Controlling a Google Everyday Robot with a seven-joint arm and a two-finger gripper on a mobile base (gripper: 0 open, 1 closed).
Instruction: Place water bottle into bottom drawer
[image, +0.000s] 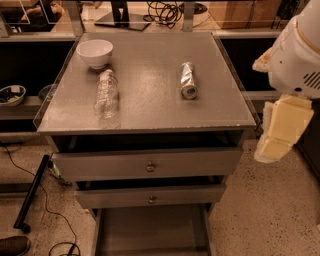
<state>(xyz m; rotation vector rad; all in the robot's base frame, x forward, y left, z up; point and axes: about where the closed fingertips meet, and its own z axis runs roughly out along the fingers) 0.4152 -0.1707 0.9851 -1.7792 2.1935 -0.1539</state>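
Off right, blocky cream gripper (280, 132)

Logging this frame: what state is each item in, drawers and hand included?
water bottle: on its side on the cabinet top, unheld.
silver can: on its side on the top.
white bowl: upright, back left.
top drawer: slightly open.
middle drawer: slightly open.
bottom drawer: pulled out farthest.
hand: right of the cabinet, away from the bottle.

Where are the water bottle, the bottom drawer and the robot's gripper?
water bottle (106, 94): camera view, mid-body.
bottom drawer (150, 231): camera view, bare grey floor.
gripper (273, 144): camera view, its lower end, right of the cabinet (150, 117).
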